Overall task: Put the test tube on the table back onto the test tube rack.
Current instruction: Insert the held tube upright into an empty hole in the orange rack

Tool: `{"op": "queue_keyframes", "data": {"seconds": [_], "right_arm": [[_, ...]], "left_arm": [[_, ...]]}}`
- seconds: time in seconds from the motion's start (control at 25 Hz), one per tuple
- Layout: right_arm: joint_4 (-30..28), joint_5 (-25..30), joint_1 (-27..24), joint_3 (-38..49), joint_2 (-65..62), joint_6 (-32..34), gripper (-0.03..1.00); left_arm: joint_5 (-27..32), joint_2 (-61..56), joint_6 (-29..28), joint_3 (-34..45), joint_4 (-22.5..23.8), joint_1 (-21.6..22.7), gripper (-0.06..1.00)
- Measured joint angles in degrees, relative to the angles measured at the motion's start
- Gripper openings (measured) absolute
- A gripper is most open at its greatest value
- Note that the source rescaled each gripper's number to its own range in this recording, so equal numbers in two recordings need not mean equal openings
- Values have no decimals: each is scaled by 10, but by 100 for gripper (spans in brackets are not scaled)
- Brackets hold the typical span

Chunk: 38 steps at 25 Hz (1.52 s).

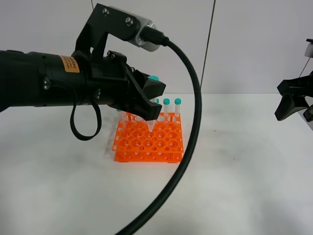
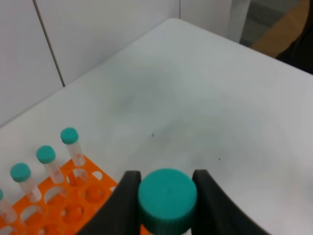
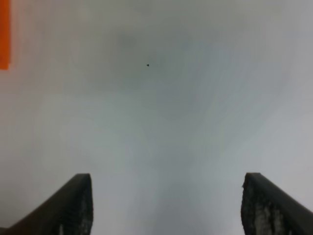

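My left gripper (image 1: 148,105) is shut on the test tube (image 1: 150,126) and holds it upright over the orange test tube rack (image 1: 149,142), its pointed tip still well above the rack's holes. In the left wrist view the tube's teal cap (image 2: 167,198) sits between the two fingers (image 2: 122,196), with the rack (image 2: 73,205) beneath. Several identical capped tubes (image 1: 171,110) stand in the rack's far row; they also show in the left wrist view (image 2: 46,161). My right gripper (image 1: 293,105) is open and empty at the far right, above the white table (image 1: 234,166).
A thick black cable (image 1: 193,147) loops from the left arm across the table in front of the rack. The orange rack's edge (image 3: 4,34) shows in a corner of the right wrist view. A white wall stands behind the table.
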Motion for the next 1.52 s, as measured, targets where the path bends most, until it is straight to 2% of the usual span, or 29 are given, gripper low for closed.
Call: {"op": "queue_keyframes", "data": {"seconds": [0.36,0.64,1.2,1.52], "right_arm": [[-1,2,0,-6,-7,25,85],[-1,2,0,13,-83,34,85],[-23,3,0,199,-302,60,84],[-29,3,0,309,-383,68,84]], "left_arm": [[-7,0,0,0,1,0,0],[-7,0,0,0,1,0,0],[-11,0,0,0,3,0,0],[-22,0,2,0,4,0,0]]}}
